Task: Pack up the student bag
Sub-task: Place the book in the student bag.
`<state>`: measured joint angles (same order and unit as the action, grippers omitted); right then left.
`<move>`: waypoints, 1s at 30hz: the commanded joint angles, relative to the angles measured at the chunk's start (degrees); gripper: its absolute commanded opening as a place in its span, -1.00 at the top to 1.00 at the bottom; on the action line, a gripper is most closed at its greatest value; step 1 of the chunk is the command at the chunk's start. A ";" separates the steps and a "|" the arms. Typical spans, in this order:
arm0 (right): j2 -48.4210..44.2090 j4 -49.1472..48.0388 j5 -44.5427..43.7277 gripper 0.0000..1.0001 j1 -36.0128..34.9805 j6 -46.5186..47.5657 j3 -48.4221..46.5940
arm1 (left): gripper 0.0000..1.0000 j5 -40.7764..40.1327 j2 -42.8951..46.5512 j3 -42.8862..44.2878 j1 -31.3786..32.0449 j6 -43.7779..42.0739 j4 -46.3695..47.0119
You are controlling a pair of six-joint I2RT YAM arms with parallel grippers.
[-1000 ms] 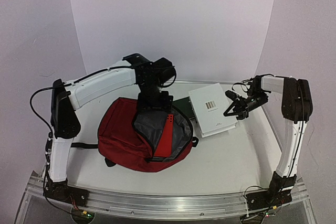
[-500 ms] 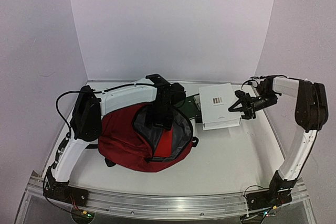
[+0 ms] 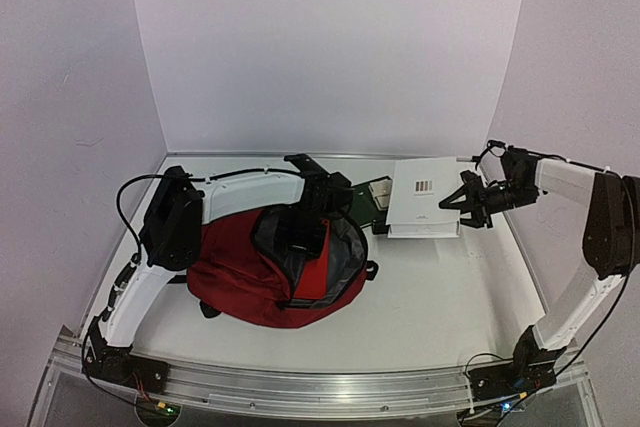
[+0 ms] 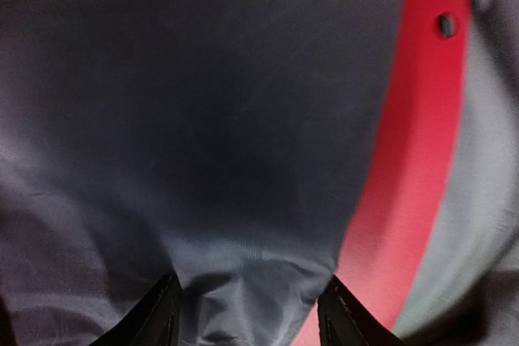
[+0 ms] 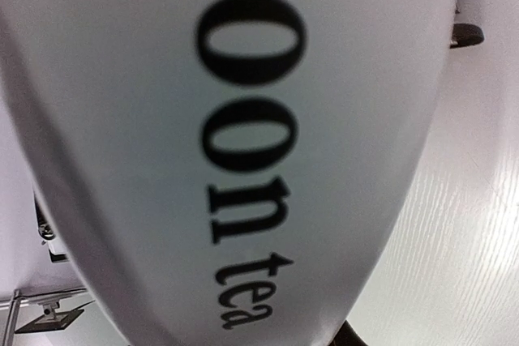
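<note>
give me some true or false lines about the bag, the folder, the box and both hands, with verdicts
1. The backpack is zipped shut. False: it lies open, grey lining showing.
2. The left hand is down inside the backpack. True.
3. A red folder sits in the backpack. True.
4. The right hand grips the red folder. False: it holds a white box with black lettering, outside the backpack and to its right.

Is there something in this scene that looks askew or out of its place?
The flat white box, held at its edge by the right gripper, seems to overlap a dark green flat item beside the dark red fabric backpack. Nothing looks spilled or damaged.
</note>
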<state>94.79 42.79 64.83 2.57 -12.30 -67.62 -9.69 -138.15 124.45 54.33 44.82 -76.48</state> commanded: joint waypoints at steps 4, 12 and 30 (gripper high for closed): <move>-6.76 -8.07 2.73 1.00 -1.35 -5.66 3.23 | 0.22 0.25 -2.53 -0.95 -0.27 -0.50 -2.46; -8.41 -17.15 4.00 1.00 -7.72 -13.98 5.31 | 0.99 1.60 3.54 1.28 -1.08 1.24 -3.30; -1.30 -63.72 -9.78 1.00 -27.43 -40.10 17.13 | 0.99 9.00 19.26 -3.29 -5.49 3.51 11.63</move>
<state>90.11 -5.45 59.46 -20.63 -46.61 -53.09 -2.70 -122.57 121.38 49.59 47.11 -71.79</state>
